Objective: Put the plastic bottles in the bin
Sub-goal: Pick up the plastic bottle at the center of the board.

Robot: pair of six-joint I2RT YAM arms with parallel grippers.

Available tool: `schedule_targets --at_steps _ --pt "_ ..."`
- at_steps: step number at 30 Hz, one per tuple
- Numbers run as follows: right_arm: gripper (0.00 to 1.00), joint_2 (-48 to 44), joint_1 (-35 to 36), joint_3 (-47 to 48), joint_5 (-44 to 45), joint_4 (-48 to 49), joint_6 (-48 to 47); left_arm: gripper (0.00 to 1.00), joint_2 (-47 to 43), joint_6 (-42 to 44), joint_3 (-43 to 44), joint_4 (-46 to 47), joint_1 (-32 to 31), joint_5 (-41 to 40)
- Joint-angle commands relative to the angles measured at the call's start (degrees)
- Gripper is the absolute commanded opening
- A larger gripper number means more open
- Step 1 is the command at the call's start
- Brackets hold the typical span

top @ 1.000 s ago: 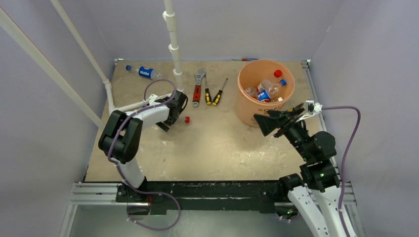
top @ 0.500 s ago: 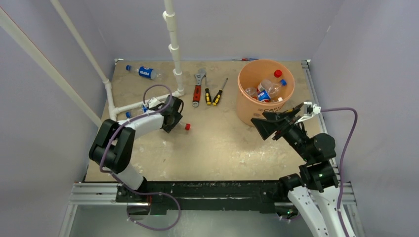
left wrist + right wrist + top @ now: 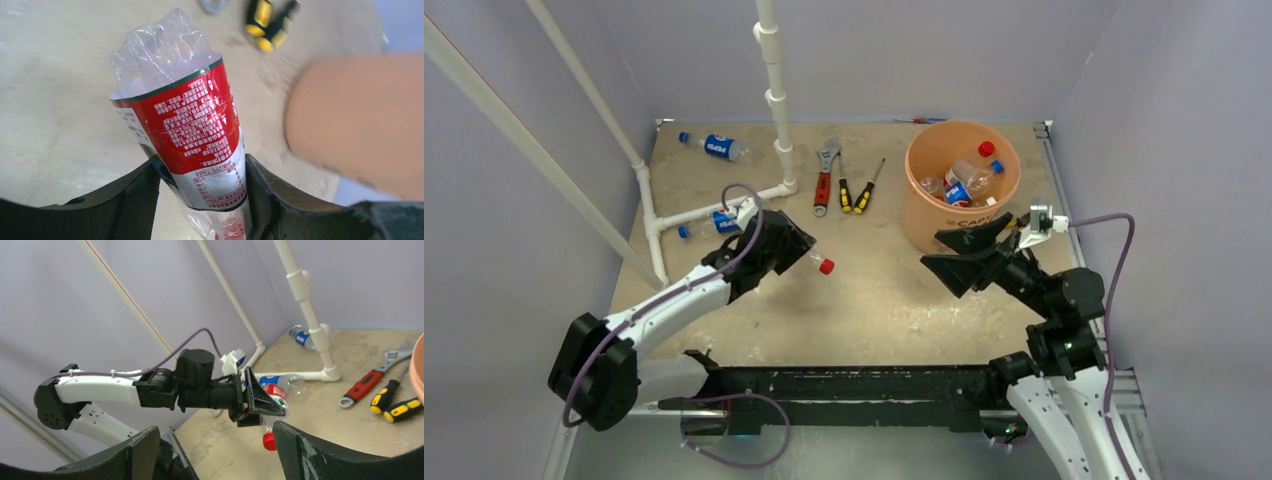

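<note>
Above the right side of the table [image 3: 874, 300], the right gripper [image 3: 960, 254] hovers with its two black fingers spread wide and nothing between them. Across from it, over the left-centre of the table, the left gripper [image 3: 200, 197] pinches a red-labelled bottle [image 3: 195, 130]. The bottle is clear, crumpled plastic with a red wrapper edged in green, covered in small white print. From above, the gripper hides most of it; only the neck and a red cap poke out. In the left wrist view its cap end is cut off by the frame. The cap does not touch the table.

Just behind that gripper, a second bottle [image 3: 709, 225] with a blue label lies against the white pipe frame [image 3: 774, 100], partly hidden by the arm's cable. Further back, mid-table, lie a red-handled wrench [image 3: 824, 178] and two yellow-black screwdrivers [image 3: 859, 190].

Toward the far right corner stands the orange bin [image 3: 924, 215], its printed lettering partly blocked by the right gripper. Several bottles [image 3: 969, 180] sit jumbled inside. In the far left corner lies a blue Pepsi bottle [image 3: 714, 146].
</note>
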Motion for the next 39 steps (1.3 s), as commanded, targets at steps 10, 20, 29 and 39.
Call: schedule_targets --at_steps 10,20,29,39 --pt "0.85 8.09 2.76 4.87 -7.03 -7.19 -4.18 0.31 -21.02 24.59 -9.47 29.77 -5.96 18.69" --pt "0.84 14.53 31.27 4.74 17.39 -2.50 -6.18 0.32 -26.99 24.36 -12.29 46.92 -6.33 27.28" --pt "0.84 17.83 40.47 -4.90 25.59 19.27 -0.06 0.33 -28.91 19.26 -16.83 61.17 -6.43 27.08" --pt "0.87 26.08 45.75 -5.23 31.37 34.44 2.32 0.33 -27.42 13.25 -22.45 75.89 -6.53 26.63"
